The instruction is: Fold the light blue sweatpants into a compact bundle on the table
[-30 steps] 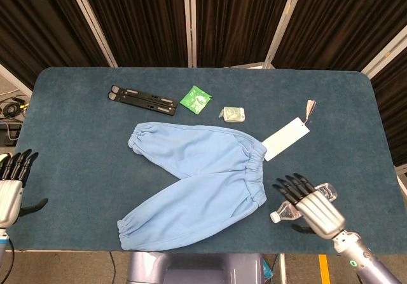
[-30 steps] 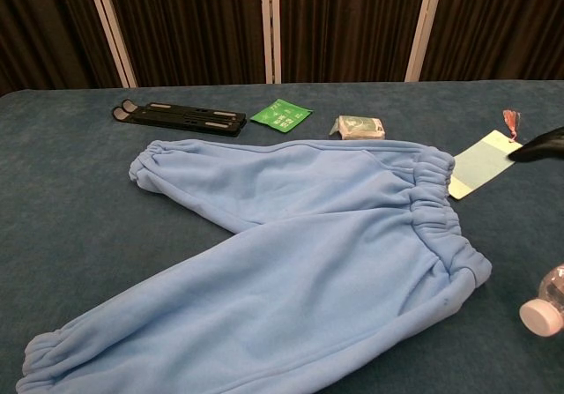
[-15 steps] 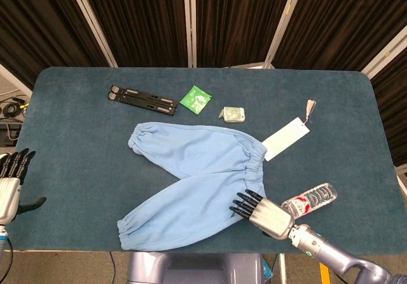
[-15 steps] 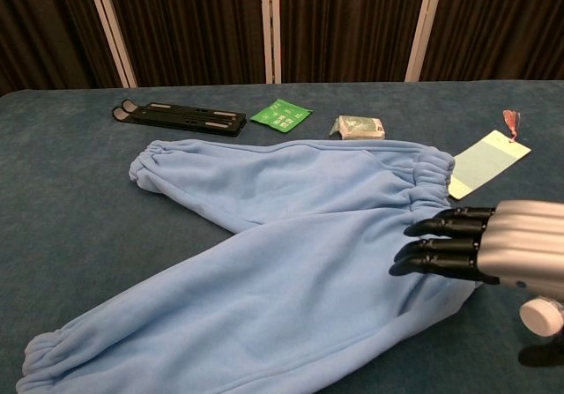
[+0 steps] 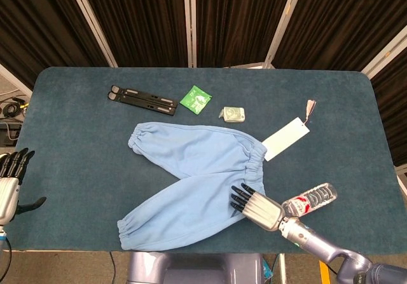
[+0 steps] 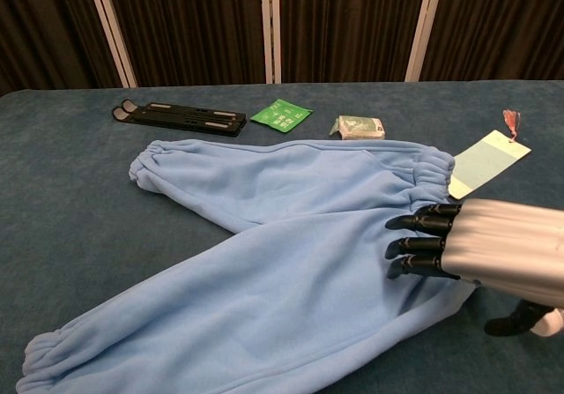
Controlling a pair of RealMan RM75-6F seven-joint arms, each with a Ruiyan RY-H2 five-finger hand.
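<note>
The light blue sweatpants (image 5: 191,176) (image 6: 282,262) lie spread flat in a V on the blue table, waistband to the right, leg cuffs to the left. My right hand (image 5: 255,205) (image 6: 480,249) is down at the waistband's near corner, fingers straight and pointing left, holding nothing. Whether it touches the cloth is unclear. My left hand (image 5: 11,181) stays off the table's left edge, fingers extended, away from the pants; the chest view does not show it.
A plastic water bottle (image 5: 310,199) lies just right of my right hand. A white tag card (image 5: 285,138) with a tassel lies right of the waistband. Behind the pants are a black folding stand (image 5: 142,100), a green packet (image 5: 195,98) and a small box (image 5: 233,114).
My right hand has swept left from beside the water bottle down to the waistband's near corner. The left hand stayed still at the table's left edge. The pants have not moved.
</note>
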